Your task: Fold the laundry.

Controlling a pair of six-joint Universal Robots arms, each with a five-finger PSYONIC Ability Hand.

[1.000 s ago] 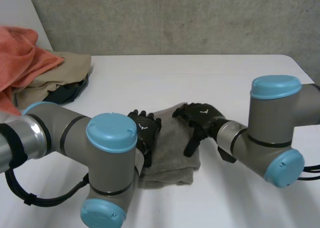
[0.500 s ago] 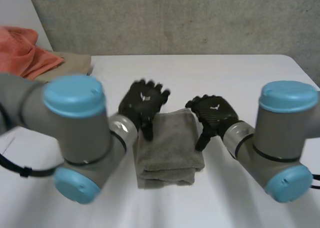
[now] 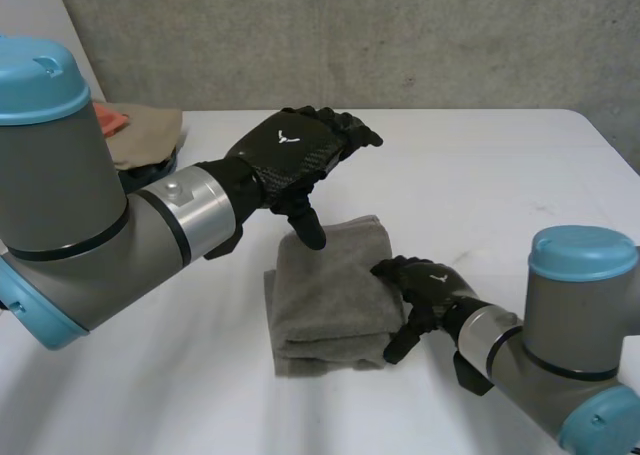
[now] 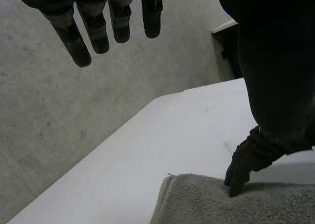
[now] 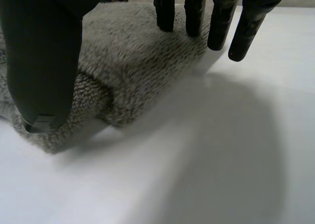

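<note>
At bench (image 3: pixel 480 175) centre, head view: folded grey towel (image 3: pixel 330 295), left robot hand (image 3: pixel 290 155) released above its far edge, right robot hand (image 3: pixel 425 285) at its right edge. Left wrist: fingers (image 4: pixel 98 32) straight. Right wrist: fingertips (image 5: pixel 194 17) against the towel's side, released. Soft, floppy; you'd best grip the folded edge.

White table (image 3: pixel 480 165): folded grey towel (image 3: pixel 330 295) mid-front; clothes pile (image 3: pixel 145 135), tan, perhaps orange, far left.

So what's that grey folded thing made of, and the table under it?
The grey towel looks like terry cloth, matt and fuzzy: its looped pile shows close up. The table seems smooth white laminate or painted board; which is unclear.
</note>
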